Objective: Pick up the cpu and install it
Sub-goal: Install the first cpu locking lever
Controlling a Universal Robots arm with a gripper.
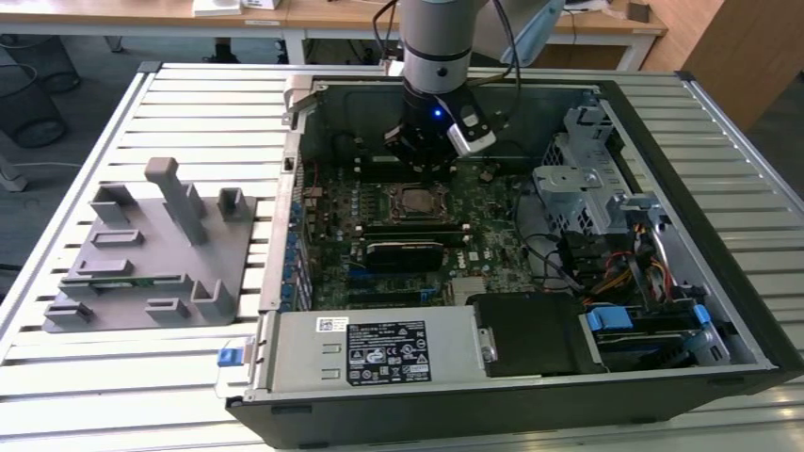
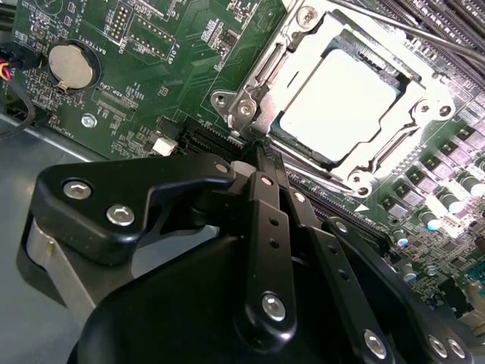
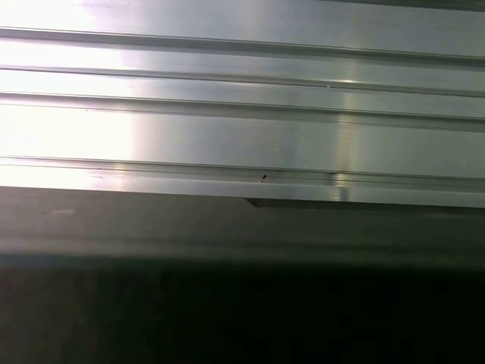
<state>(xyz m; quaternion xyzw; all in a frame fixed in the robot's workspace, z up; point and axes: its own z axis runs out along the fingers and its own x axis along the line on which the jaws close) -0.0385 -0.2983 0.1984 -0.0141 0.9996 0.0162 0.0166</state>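
The cpu (image 2: 337,102) lies flat in the motherboard socket, its silver lid showing inside the metal retention frame (image 2: 242,106). In the exterior view the cpu (image 1: 415,201) sits near the middle of the green motherboard inside the open computer case. My gripper (image 1: 421,155) hangs over the board just behind the socket. In the second wrist view its black fingers (image 2: 267,220) run together to a narrow tip beside the corner of the socket frame. The gripper (image 2: 259,149) is shut with nothing between its fingers.
A grey fixture block (image 1: 138,254) stands on the slatted aluminium table (image 3: 242,136) at the exterior view's left. Around the socket the case (image 1: 528,377) holds a drive cage (image 1: 571,188), cables and a power supply (image 1: 377,348). A coin battery (image 2: 70,64) sits on the board.
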